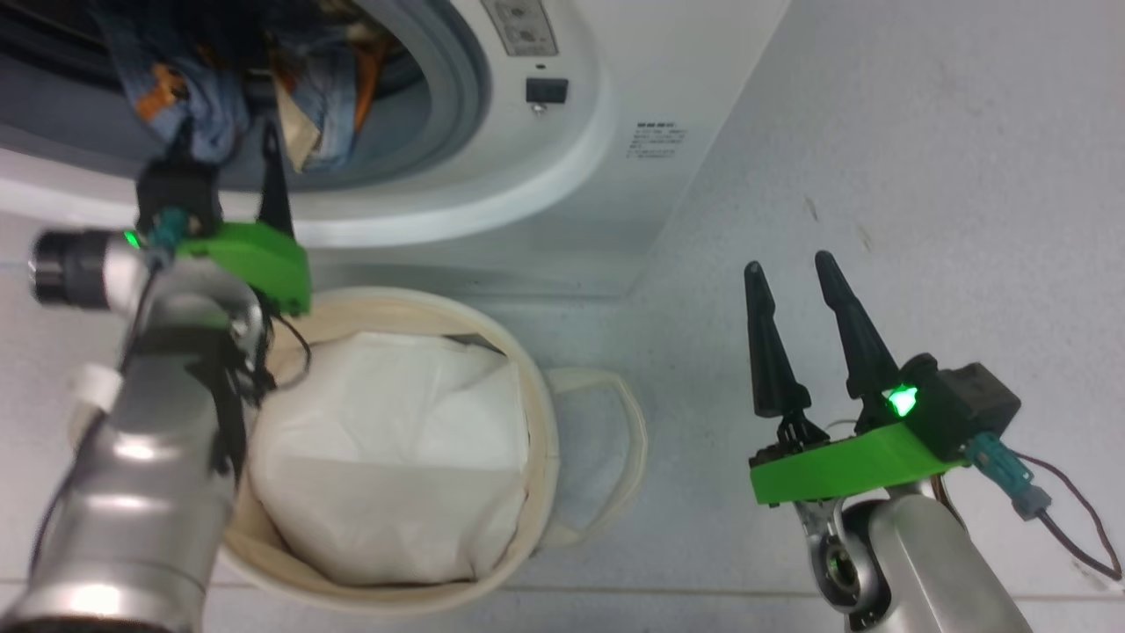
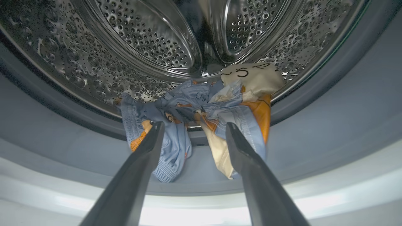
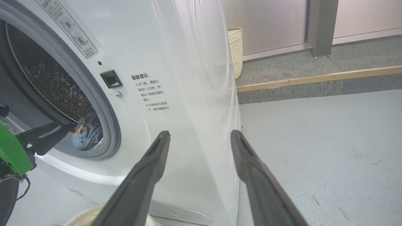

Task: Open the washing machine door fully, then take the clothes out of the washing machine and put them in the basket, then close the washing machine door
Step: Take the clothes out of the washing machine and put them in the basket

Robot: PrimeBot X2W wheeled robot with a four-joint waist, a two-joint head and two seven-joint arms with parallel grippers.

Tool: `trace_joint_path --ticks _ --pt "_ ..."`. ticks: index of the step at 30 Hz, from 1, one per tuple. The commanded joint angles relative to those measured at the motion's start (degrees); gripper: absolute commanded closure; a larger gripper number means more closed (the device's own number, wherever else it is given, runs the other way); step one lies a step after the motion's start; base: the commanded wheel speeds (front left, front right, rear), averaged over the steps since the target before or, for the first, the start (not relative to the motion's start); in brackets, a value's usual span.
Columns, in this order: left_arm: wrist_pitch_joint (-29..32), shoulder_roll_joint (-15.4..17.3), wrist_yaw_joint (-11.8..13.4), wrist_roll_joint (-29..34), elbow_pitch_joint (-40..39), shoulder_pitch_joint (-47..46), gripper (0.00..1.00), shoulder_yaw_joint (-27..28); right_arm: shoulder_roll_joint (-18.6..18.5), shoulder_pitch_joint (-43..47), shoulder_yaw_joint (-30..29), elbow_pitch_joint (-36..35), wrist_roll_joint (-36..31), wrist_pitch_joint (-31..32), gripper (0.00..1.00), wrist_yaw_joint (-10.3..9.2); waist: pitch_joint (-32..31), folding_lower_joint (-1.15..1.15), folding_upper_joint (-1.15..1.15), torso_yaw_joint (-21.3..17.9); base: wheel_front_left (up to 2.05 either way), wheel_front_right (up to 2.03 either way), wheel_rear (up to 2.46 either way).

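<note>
Left wrist view — clothes (image 2: 201, 106) just beyond spread left gripper (image 2: 193, 125).

washing machine (image 1: 633, 79) mouth: open, passable | clothes (image 2: 188, 100): bunched across lower gasket (image 2: 314, 141) lip

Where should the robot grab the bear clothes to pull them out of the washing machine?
Probably the bunched middle of the clothes, where the folds pile up at the front lip of the drum and spill onto the grey gasket. Come straight in from the front: the open left gripper points there with a finger on either side of the pile, so closing should catch a thick wad.
</note>
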Motion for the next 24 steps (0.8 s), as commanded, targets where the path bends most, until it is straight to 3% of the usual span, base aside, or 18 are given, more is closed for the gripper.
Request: trace_joint_path --ticks 1,8,12,24 --pt "-0.3 3.2 0.3 1.0 0.4 -3.5 0.00 1.1 0.2 -0.5 1.7 -1.9 -0.7 -0.7 0.00 0.47 3.5 0.00 0.00 -1.5 0.00 0.00 0.00" --pt "0.7 6.2 2.6 2.1 10.4 -12.7 0.00 0.6 0.2 -1.9 3.2 -2.3 -0.5 -0.7 0.00 0.47 6.8 0.00 0.00 -3.0 0.00 0.00 0.00" --pt "1.7 7.1 2.4 2.2 14.3 -16.4 0.00 0.1 0.2 -2.1 3.5 -2.3 0.6 -0.7 0.00 0.47 8.0 0.00 0.00 -3.3 0.00 0.00 0.00" --pt "4.6 8.9 5.2 2.2 18.4 -19.0 0.00 -0.7 0.2 -2.0 4.8 -1.2 -0.4 -0.7 0.00 0.47 8.9 0.00 0.00 -3.8 0.00 0.00 0.00"
